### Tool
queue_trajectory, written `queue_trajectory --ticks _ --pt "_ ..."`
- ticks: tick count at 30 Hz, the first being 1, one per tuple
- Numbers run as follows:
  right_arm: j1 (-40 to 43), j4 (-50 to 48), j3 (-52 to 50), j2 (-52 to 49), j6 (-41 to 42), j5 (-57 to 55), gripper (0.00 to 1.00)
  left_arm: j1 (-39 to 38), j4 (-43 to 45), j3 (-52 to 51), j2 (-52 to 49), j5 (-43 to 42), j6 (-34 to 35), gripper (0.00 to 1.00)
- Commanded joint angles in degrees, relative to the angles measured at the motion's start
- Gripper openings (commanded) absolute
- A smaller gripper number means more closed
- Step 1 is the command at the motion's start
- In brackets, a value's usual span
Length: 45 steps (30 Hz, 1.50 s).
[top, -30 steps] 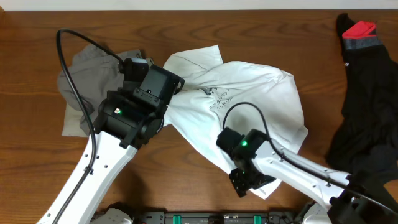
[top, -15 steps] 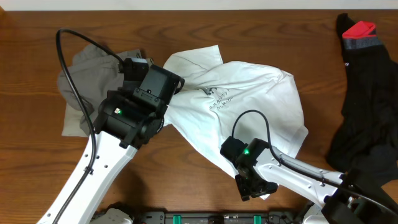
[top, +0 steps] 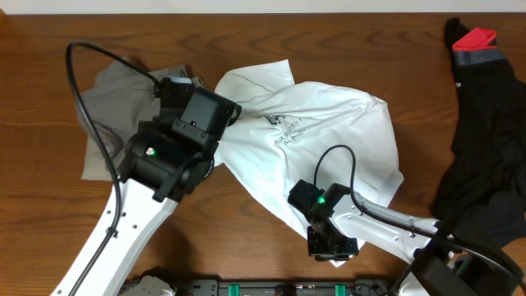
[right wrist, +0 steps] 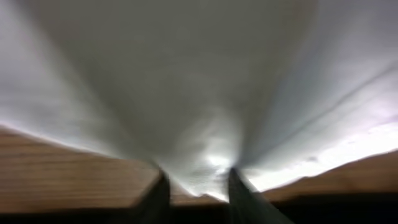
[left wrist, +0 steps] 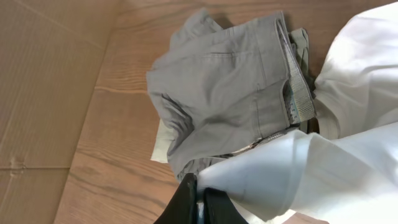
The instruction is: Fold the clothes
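Wood table (top: 49, 205): white tee (top: 329, 140) spread mid-table, grey piece (top: 115, 99) crumpled at left just beside it, black-red piece (top: 485, 164) far right, well apart.

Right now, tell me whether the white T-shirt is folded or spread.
Not folded: the white T-shirt lies rumpled and creased on the table, print up.

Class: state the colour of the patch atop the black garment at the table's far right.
The patch is red; the overhead view shows it best.
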<state>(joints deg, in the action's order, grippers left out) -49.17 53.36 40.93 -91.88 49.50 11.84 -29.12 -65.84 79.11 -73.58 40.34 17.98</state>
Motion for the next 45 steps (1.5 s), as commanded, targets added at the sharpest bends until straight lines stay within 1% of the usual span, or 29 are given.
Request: queue_trajectory --ticks 1,4,7,14,17,20,25,30,33,36,38,42,45 --pt "1.3 -2.2 -1.9 -2.6 1.9 -5.6 0.01 0.3 0.0 0.3 1.7 1.7 -0.3 0.06" --pt "3.3 -0.5 -0.7 -1.2 -0.3 -5.9 0.01 0.3 0.0 0.3 2.3 1.7 -0.3 0.06" --pt "5.6 1.9 1.3 2.3 -3.5 -6.2 0.01 0.3 0.0 0.3 2.7 1.7 -0.8 0.06" --pt "12.2 5.2 8.5 15.7 -7.5 -10.7 0.01 0.3 0.1 0.3 2.9 1.4 -1.5 0.06" --pt "16.4 6.4 12.8 21.9 -8.5 -14.4 0.01 0.3 0.8 0.4 2.9 -0.5 -3.3 0.06" --pt "20.7 6.9 16.1 25.5 -10.2 -17.0 0.01 0.3 0.9 0.5 3.0 -0.7 -3.3 0.06" --pt "27.3 7.1 19.3 27.1 -14.5 -17.4 0.01 0.3 0.8 1.5 3.1 -0.7 -3.3 0.06" --pt "31.8 8.3 21.2 27.2 -16.9 -19.3 0.01 0.3 0.7 3.2 3.8 -1.0 -4.4 0.06" --pt "34.4 9.5 25.1 27.4 -18.3 -19.5 0.01 0.3 0.8 5.9 4.5 -3.7 -8.1 0.06" --pt "36.5 10.2 31.3 27.9 -21.3 -20.0 0.01 0.1 0.2 10.5 5.2 -9.9 -12.7 0.06" --pt "37.3 11.2 36.2 28.2 -21.5 -23.2 0.01 -0.8 -0.8 14.7 5.4 -13.0 -15.1 0.06" --pt "39.1 13.6 46.9 28.2 -21.5 -29.9 0.01 -4.0 -2.7 24.5 5.3 -13.4 -19.6 0.06" --pt "41.4 13.9 55.2 28.1 -23.0 -31.2 0.01 -6.3 -4.0 32.2 4.5 -13.5 -22.3 0.06"
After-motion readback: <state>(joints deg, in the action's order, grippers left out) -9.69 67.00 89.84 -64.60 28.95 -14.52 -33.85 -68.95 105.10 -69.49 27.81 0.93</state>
